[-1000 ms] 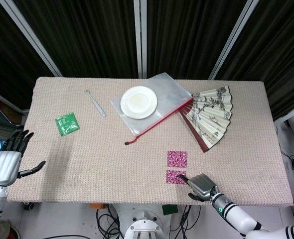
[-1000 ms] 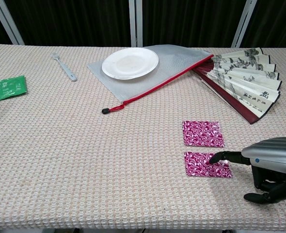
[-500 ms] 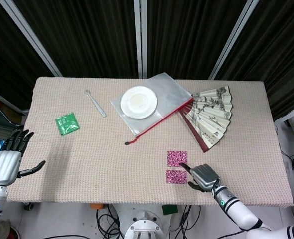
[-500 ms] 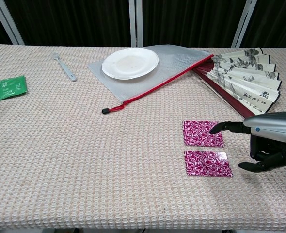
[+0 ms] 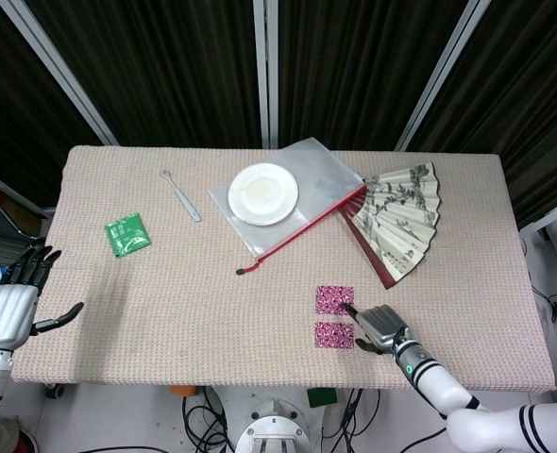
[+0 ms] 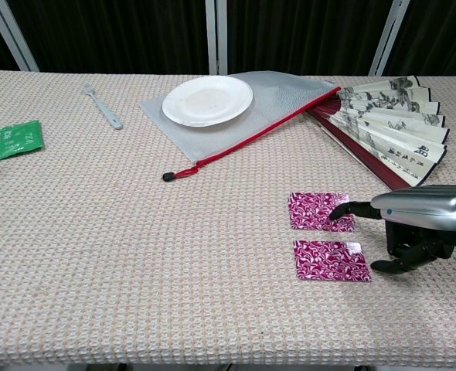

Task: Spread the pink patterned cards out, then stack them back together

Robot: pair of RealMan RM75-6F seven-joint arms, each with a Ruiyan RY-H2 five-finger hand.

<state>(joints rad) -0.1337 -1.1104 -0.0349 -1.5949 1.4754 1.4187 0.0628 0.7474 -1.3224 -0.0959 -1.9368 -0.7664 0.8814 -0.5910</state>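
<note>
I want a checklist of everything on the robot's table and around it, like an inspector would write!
Surface: table under a woven beige cloth, flat.
Job's things: two pink patterned cards, far card and near card, lying apart with a strip of cloth between them.
Clutter: white plate on a clear zip pouch; open paper fan; fork; green packet.
Hands: right hand has one fingertip on the far card's right edge, other fingers curled under; left hand is off the table's left edge, fingers spread, holding nothing.
Cables: a tangle on the floor below the front edge.
Surroundings: dark curtains with pale poles behind.
</note>
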